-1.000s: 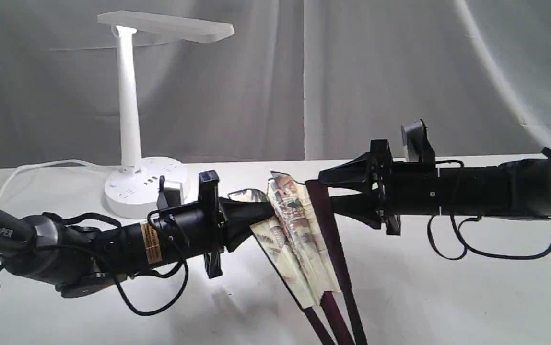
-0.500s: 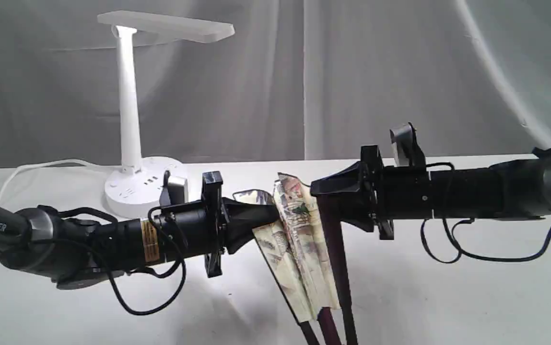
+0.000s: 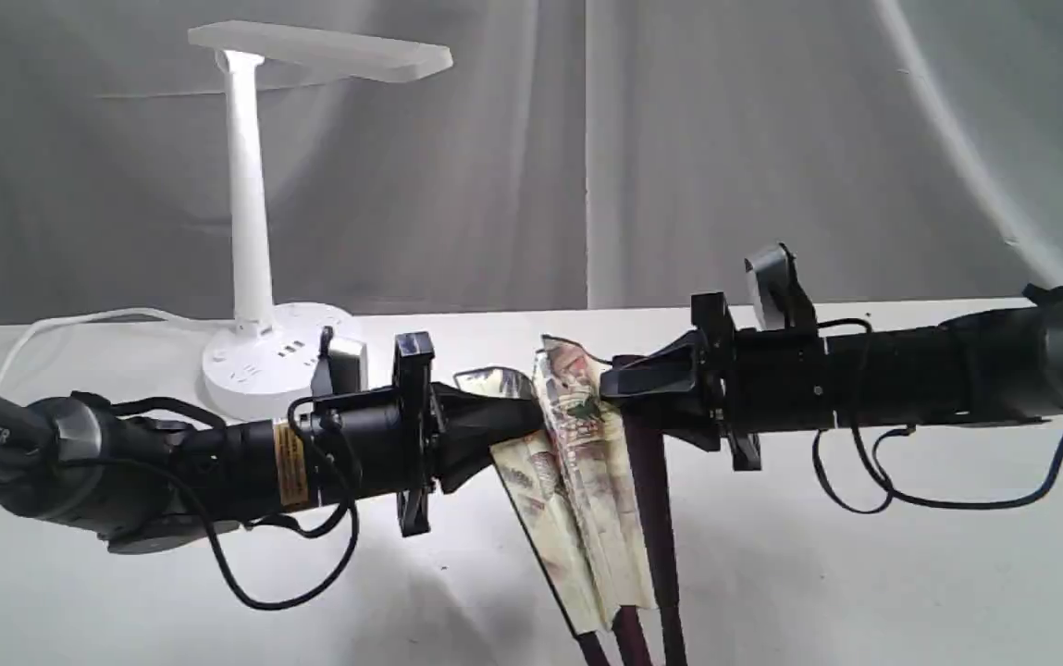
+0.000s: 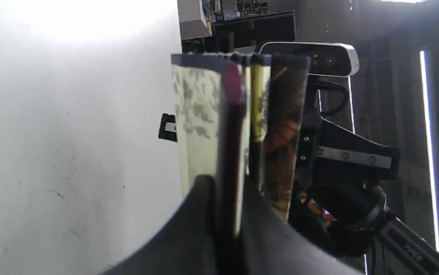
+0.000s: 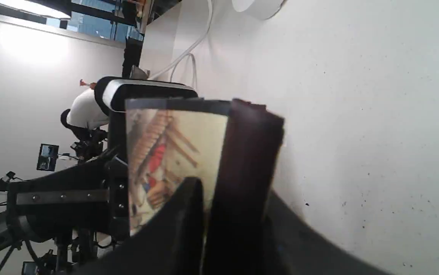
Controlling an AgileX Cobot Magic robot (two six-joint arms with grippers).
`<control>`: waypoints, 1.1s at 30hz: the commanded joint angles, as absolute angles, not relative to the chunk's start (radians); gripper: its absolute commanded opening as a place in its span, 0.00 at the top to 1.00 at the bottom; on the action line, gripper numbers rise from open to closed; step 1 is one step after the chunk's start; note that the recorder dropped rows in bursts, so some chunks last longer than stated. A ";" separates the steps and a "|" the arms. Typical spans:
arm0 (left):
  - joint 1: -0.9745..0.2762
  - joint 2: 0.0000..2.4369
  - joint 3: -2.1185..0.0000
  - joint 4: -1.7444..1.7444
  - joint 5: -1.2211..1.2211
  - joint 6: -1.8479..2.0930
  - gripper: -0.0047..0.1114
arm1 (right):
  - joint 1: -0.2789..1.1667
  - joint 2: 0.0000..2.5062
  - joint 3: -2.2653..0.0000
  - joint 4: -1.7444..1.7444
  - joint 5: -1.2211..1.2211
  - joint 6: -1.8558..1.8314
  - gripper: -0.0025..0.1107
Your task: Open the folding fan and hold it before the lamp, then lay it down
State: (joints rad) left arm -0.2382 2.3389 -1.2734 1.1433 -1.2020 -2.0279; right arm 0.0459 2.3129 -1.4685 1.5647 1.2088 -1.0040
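Note:
The folding fan [image 3: 577, 481] hangs between both arms above the table, only slightly spread, with its painted cream pleats bunched and its dark maroon ribs pointing down. My left gripper [image 3: 517, 421] is shut on the left guard and pleats [image 4: 230, 126]. On the other side, my right gripper [image 3: 624, 384] is closing on the right maroon guard [image 5: 248, 152]. The white lamp [image 3: 258, 213] stands at the back left, behind the left arm, its flat head lit.
The lamp's round socketed base [image 3: 277, 361] and white cord [image 3: 68, 324] lie on the white table [image 3: 864, 573]. A grey curtain [image 3: 679, 148] closes the back. Loose black cables hang under both arms.
The right gripper has moved left and slightly down, bringing its guard closer to the left gripper; the fan has narrowed and sunk a little. The left arm shifted slightly right.

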 commanded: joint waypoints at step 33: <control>-0.146 2.315 -1.273 1.118 -1.221 -2.070 0.96 | -0.059 2.295 -1.474 1.611 1.221 -1.015 0.98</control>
